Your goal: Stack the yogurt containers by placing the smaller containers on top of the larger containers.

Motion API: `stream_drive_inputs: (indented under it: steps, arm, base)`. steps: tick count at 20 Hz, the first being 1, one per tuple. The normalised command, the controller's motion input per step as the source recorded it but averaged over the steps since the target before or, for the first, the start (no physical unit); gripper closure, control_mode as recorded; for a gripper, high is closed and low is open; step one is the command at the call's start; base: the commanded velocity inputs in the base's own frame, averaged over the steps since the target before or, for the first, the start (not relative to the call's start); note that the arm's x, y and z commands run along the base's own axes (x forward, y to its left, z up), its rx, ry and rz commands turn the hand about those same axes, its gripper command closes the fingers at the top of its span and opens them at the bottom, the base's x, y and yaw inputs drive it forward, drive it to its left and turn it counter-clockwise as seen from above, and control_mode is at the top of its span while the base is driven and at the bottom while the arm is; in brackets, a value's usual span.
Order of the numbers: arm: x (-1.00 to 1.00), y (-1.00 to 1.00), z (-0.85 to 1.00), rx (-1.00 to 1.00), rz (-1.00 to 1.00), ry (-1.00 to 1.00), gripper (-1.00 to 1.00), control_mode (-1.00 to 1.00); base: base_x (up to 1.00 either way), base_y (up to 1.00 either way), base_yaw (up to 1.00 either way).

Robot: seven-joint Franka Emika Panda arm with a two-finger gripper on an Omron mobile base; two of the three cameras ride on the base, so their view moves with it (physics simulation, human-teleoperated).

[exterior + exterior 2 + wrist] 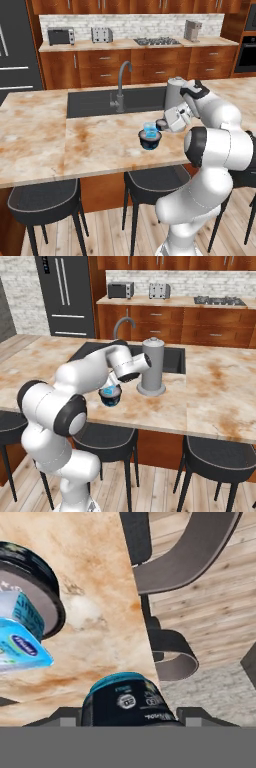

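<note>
The light-blue cup (149,129) is sitting atop the navy tub (150,140) on the counter (95,137). The jaws are gripping the tiny dark cup (129,700), hovering at the tub's three o'clock.

The tub (150,141) is dark navy with a pale grey top; the cup (150,129) on it is translucent light blue. The small cup (127,701) is black with a teal rim and white print. The counter (90,135) is mottled beige-orange marble, and the canister (152,367) grey.
</note>
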Motion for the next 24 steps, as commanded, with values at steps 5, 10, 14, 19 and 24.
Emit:
stream_drive_inputs:
  steps: [5,10,14,19,24]
  arm:
    - [0.0,0.01,0.04,0.01,0.0,0.06,1.0,-1.0]
    - [0.0,0.0,0.06,0.0,-0.01,0.01,1.0,-1.0]
    - [0.05,0.0,0.02,0.0,-0.02,0.0,1.0,-1.0]
    - [0.09,0.01,0.0,-0.01,-0.02,0.0,1.0,-1.0]
    - [0.17,0.0,0.0,-0.01,-0.03,0.0,1.0,-1.0]
  base:
    - [0.0,0.0,0.0]
    - [0.0,0.0,0.0]
    - [0.0,0.0,0.0]
    - [0.0,0.0,0.0]
    - [0.0,0.0,0.0]
